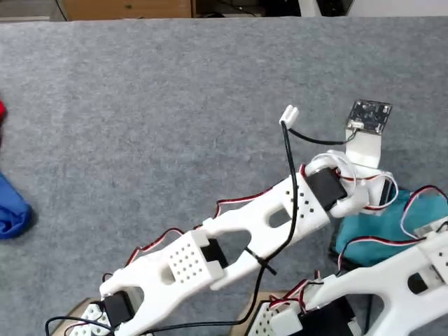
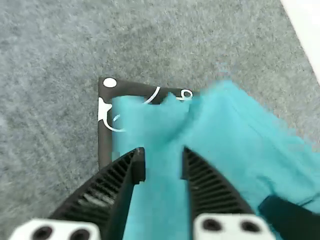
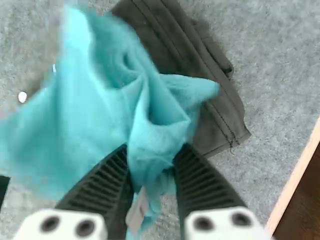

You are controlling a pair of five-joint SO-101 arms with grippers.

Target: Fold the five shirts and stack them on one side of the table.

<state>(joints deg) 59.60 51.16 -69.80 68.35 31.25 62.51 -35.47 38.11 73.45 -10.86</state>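
Note:
A teal shirt [image 1: 371,234] lies bunched at the table's right side, partly under both arms. In the left wrist view the teal shirt [image 2: 235,135] runs between the fingers of my left gripper [image 2: 162,165], which is partly open over a dark shirt [image 2: 105,130] with white print. My right gripper [image 3: 152,160] is shut on a gathered fold of the teal shirt [image 3: 90,110], and the dark shirt [image 3: 200,75] lies flat beneath and beyond it. A blue shirt [image 1: 10,210] sits crumpled at the far left edge, with a bit of red cloth [image 1: 1,110] above it.
The left arm [image 1: 280,210] stretches diagonally across the grey table [image 1: 154,105] from the lower left; the right arm [image 1: 406,273] comes in at the lower right. The table's wooden edge [image 3: 300,175] runs close to the dark shirt.

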